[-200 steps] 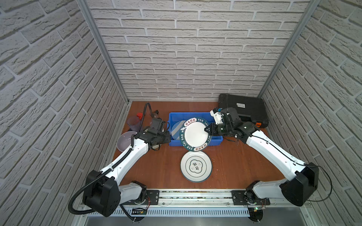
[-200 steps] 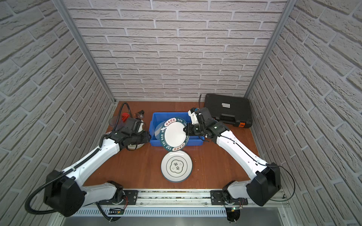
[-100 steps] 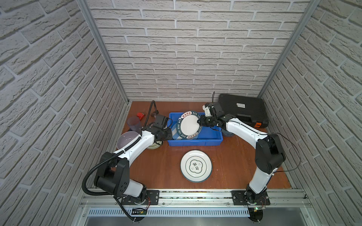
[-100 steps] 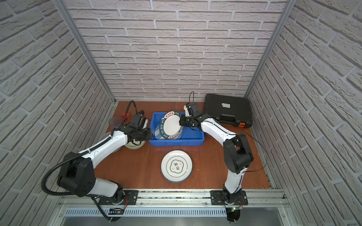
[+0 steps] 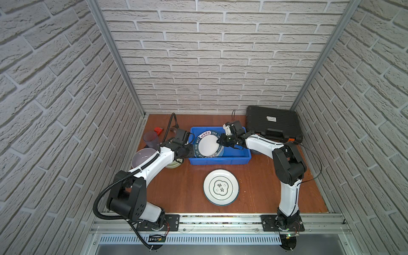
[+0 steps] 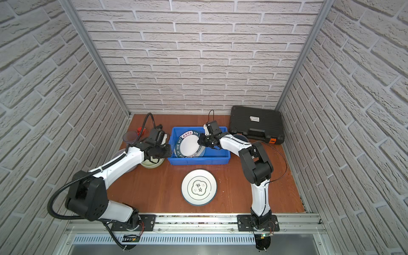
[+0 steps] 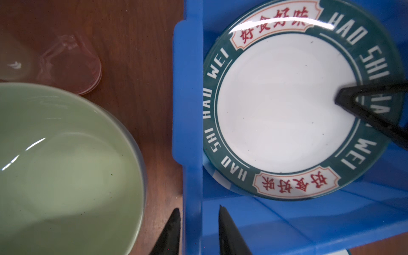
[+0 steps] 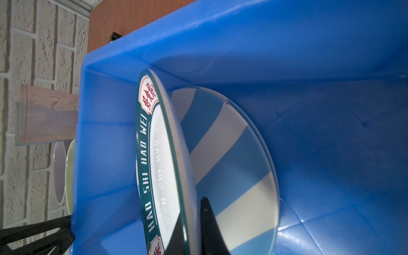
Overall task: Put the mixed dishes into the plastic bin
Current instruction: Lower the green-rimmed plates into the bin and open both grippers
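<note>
Working down by size. One bench (image 5: 260, 176) and one blue bin (image 5: 218, 160) at its middle.

Plates, three:
- A green-rimmed lettered plate (image 5: 208, 144) stood tilted inside the bin, leaning over a striped plate (image 8: 231, 159) that lay flat on the bin floor.
- A white plate (image 5: 221, 187) sat on the bench in front of the bin, untouched.

Bowls, three:
- A lavender bowl (image 5: 143, 155) and a green bowl (image 7: 66, 165) sat left of the bin.
- A dark blue bowl (image 6: 242, 137) sat right of it, half hidden.

One tumbler (image 5: 150, 139) was counted for sure.

The right jaws were clamped on the lettered plate's rim. The left jaws stood astride the bin's side wall; I could not tell whether they pinched it.

The plate looked glazed, so probably stiff, slick, fairly heavy and liable to chip. The rim seemed the only hold, and it likely needed a firm one, since a tilted plate could slide.
</note>
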Available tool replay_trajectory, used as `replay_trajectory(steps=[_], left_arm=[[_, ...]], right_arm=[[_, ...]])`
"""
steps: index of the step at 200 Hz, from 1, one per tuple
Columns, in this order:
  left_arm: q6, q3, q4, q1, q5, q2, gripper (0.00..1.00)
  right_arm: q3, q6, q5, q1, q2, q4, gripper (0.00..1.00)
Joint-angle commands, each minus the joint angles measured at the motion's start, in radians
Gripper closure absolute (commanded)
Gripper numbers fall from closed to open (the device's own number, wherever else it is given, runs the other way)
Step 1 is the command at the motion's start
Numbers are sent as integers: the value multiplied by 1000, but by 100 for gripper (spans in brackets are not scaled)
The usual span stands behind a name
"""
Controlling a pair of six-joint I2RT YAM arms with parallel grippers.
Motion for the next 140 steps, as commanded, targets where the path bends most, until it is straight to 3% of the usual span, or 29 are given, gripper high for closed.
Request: replay_trajectory(steps=[1, 87, 140], left_arm=[[12, 25, 25, 7, 7, 2, 69], [12, 39, 21, 6, 20, -4, 68], [3, 28, 30, 6, 33, -15, 68]], right_arm=[[18, 14, -24, 11, 23, 62, 89], [28, -106, 66, 15, 18, -87, 68], [68, -173, 132, 27, 8, -185, 61]])
